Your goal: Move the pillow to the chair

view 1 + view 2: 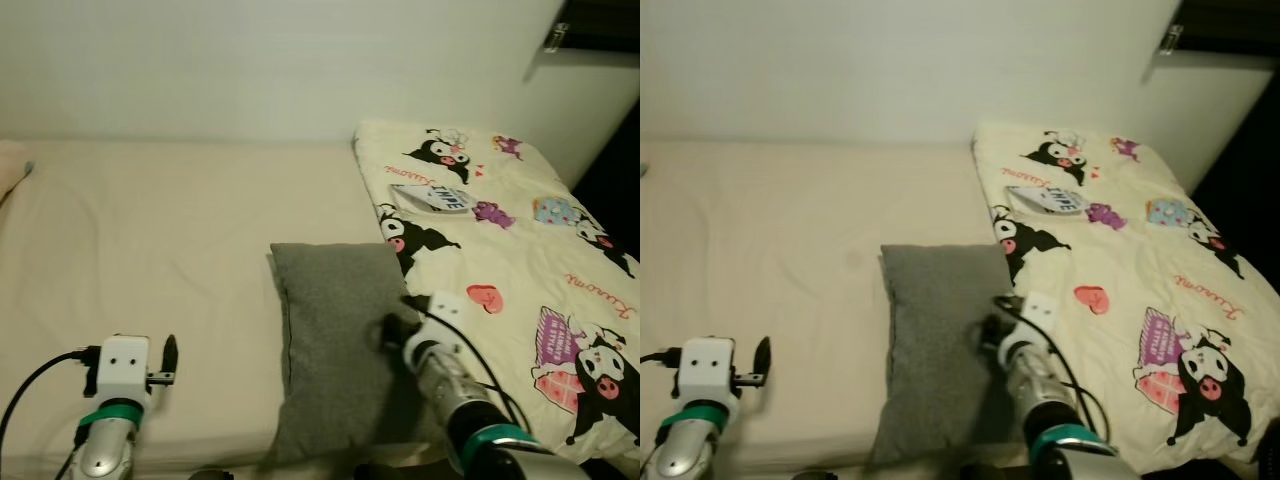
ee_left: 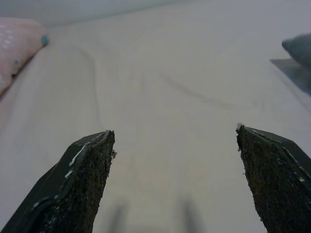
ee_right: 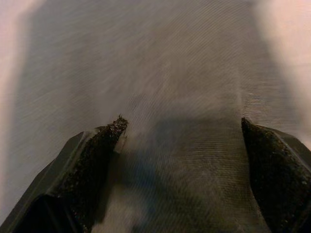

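Note:
A grey pillow [image 1: 335, 340] lies flat on the cream bed sheet [image 1: 160, 240], with its right edge against a cartoon-print blanket [image 1: 500, 250]. My right gripper [image 1: 392, 330] is low over the pillow's right side. In the right wrist view the right gripper [image 3: 182, 128] is open, its two black fingers spread wide with the grey fabric of the pillow [image 3: 165, 82] between and beneath them. My left gripper [image 2: 175, 141] is open above bare sheet, well to the left of the pillow. A corner of the pillow [image 2: 299, 48] shows at the edge of the left wrist view.
A pale wall [image 1: 250, 60] runs along the far side of the bed. A pink cushion [image 2: 14, 48] lies at the bed's far left corner. A small printed label [image 1: 432, 196] rests on the blanket. A dark gap [image 1: 615, 170] lies beyond the blanket at the right.

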`<state>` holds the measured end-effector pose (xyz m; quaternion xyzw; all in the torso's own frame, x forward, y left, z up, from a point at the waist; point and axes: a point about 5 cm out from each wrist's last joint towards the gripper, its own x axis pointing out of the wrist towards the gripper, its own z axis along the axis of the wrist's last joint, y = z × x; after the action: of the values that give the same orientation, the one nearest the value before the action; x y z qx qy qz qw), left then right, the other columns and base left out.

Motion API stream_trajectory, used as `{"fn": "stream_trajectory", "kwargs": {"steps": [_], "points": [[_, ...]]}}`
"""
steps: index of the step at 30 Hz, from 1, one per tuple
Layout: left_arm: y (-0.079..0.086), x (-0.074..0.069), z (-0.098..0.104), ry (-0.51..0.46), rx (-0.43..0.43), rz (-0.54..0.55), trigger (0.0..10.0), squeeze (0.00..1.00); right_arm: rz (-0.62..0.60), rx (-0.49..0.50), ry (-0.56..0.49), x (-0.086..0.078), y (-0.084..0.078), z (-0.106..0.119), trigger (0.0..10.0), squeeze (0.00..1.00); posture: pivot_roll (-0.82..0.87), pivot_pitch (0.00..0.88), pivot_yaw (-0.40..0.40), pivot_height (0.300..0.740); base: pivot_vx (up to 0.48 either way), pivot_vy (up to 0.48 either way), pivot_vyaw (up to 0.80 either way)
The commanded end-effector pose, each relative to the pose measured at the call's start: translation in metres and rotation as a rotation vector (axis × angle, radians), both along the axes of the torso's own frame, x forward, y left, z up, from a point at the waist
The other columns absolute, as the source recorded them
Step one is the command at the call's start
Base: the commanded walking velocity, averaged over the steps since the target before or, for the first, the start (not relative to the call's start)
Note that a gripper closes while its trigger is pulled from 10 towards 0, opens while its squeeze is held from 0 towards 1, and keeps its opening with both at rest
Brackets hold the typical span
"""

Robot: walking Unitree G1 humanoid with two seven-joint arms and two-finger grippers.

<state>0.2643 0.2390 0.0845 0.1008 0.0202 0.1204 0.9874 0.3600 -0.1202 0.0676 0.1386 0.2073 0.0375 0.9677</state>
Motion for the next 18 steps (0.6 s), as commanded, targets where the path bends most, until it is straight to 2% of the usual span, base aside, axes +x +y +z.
{"fn": "stream_trajectory", "kwargs": {"steps": [1,2,3,8,9,10,13,17,18], "points": [[0.006,-0.003,-0.001,0.006,-0.016,0.015,10.0,0.00,0.159,0.040,0.070,-0.016,0.030,-0.019,10.0,0.00,0.11,0.069,-0.029,0.617,0.000,0.000,0.00],[0.009,-0.003,-0.001,0.007,-0.025,0.023,10.0,0.00,0.189,0.059,0.082,-0.021,0.040,-0.023,10.0,0.00,0.11,0.062,-0.024,0.617,0.000,0.000,0.00],[0.009,-0.003,-0.001,0.007,-0.025,0.023,10.0,0.00,0.189,0.059,0.082,-0.021,0.040,-0.023,10.0,0.00,0.11,0.062,-0.024,0.617,0.000,0.000,0.00],[0.013,0.001,0.003,0.004,-0.037,0.035,10.0,0.00,0.270,0.125,0.099,-0.032,0.067,-0.028,10.0,0.00,0.10,0.052,-0.017,0.617,0.000,0.000,0.00],[0.013,0.001,0.003,0.004,-0.037,0.035,10.0,0.00,0.270,0.125,0.099,-0.032,0.067,-0.028,10.0,0.00,0.10,0.052,-0.017,0.617,0.000,0.000,0.00],[0.011,0.007,0.007,-0.008,-0.041,0.030,10.0,0.00,0.375,0.154,0.073,-0.031,0.081,-0.021,10.0,0.00,0.09,0.049,-0.020,0.617,0.000,0.000,0.00],[0.011,0.012,0.010,-0.019,-0.044,0.031,10.0,0.00,0.483,0.195,0.041,-0.027,0.095,-0.007,10.0,0.00,0.09,0.049,-0.020,0.617,0.000,0.000,0.00],[0.011,0.013,0.011,-0.023,-0.045,0.033,10.0,0.00,0.515,0.198,0.029,-0.026,0.099,-0.002,10.0,0.00,0.09,0.049,-0.020,0.617,0.000,0.000,0.00],[0.011,0.015,0.013,-0.032,-0.047,0.038,10.0,0.00,0.578,0.206,-0.017,-0.023,0.107,0.009,10.0,0.00,0.06,0.059,-0.012,0.617,0.000,0.000,0.00]]}}
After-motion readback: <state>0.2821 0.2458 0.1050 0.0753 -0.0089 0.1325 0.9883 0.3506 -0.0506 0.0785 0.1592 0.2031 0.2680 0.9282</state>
